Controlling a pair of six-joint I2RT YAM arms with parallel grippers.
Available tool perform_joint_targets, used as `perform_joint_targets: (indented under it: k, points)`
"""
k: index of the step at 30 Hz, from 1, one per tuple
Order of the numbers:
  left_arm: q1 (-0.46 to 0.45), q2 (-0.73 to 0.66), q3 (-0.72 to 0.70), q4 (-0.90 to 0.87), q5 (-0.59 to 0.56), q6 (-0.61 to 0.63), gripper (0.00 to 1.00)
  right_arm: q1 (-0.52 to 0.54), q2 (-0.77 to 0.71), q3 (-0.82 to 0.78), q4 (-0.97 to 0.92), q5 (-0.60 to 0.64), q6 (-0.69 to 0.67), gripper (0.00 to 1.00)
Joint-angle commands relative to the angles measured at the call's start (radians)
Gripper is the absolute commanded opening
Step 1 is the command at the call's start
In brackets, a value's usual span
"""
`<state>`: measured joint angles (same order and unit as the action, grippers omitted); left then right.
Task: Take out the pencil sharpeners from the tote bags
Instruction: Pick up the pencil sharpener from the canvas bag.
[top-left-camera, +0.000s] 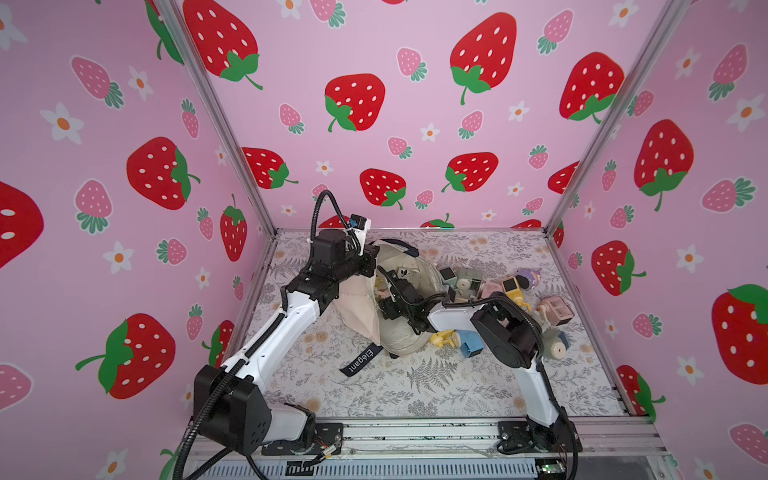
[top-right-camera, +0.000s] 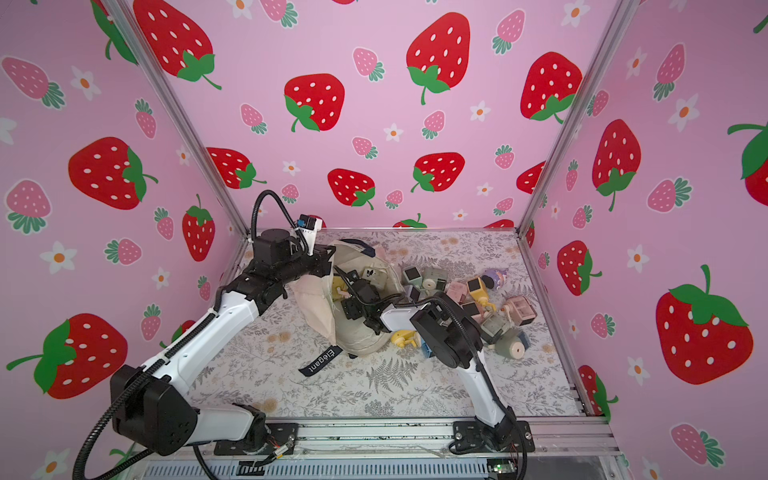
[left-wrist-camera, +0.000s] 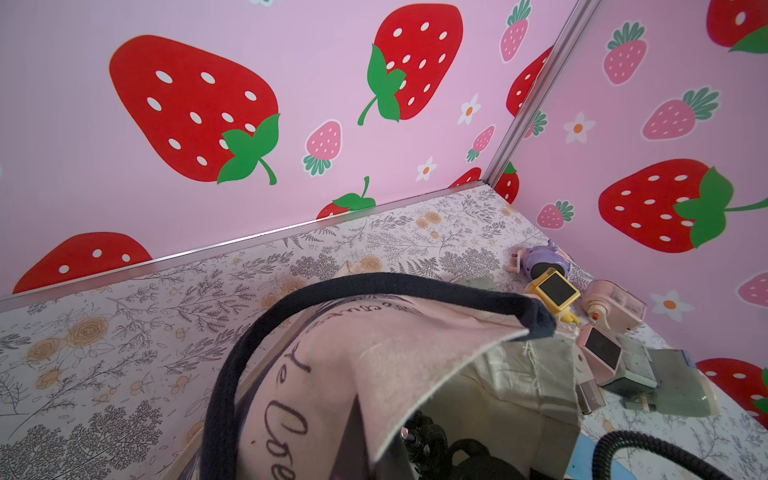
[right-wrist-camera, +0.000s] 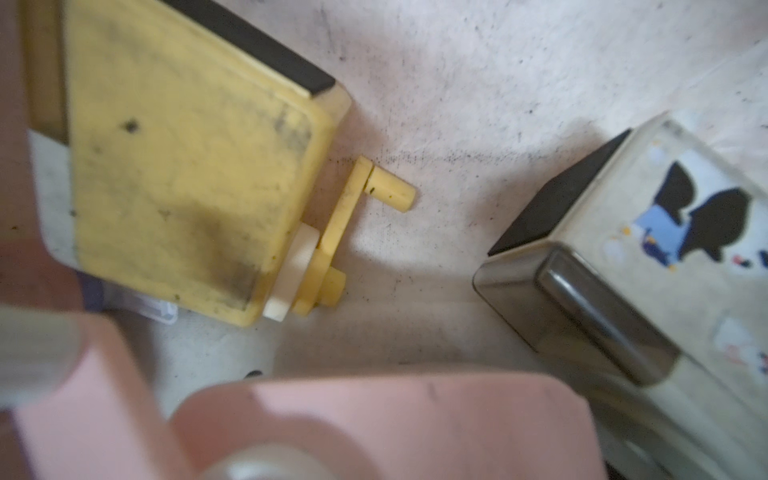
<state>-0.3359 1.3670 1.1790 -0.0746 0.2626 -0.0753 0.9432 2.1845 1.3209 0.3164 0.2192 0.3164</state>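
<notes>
The cream tote bag lies mouth-up at the back middle of the table. My left gripper is shut on its raised rim at the back left. The left wrist view shows that lifted fabric and a navy handle, which hide the jaws. My right gripper reaches inside the bag. Its view shows a yellow sharpener, a cream one with a sticker and a pink one filling the jaw area, so the fingers are hidden. Several sharpeners lie outside on the right.
The black Elegant strap trails toward the front. My right elbow hangs over the loose pile, which includes a blue sharpener and a purple one. Strawberry walls close three sides; a metal rail runs along the front.
</notes>
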Motion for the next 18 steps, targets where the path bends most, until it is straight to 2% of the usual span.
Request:
perform_joint_targets:
  k: [1, 14, 18]
  points:
    - [-0.007, 0.003, 0.062, 0.032, 0.012, 0.016, 0.00, -0.001, -0.029, -0.021, 0.009, -0.003, 0.007, 0.68]
    - [-0.008, 0.003, 0.062, 0.033, 0.013, 0.018, 0.01, -0.001, -0.050, -0.037, 0.009, -0.009, -0.003, 0.66]
    - [-0.009, 0.003, 0.062, 0.033, 0.012, 0.019, 0.01, -0.001, -0.092, -0.070, -0.002, 0.018, -0.034, 0.61]
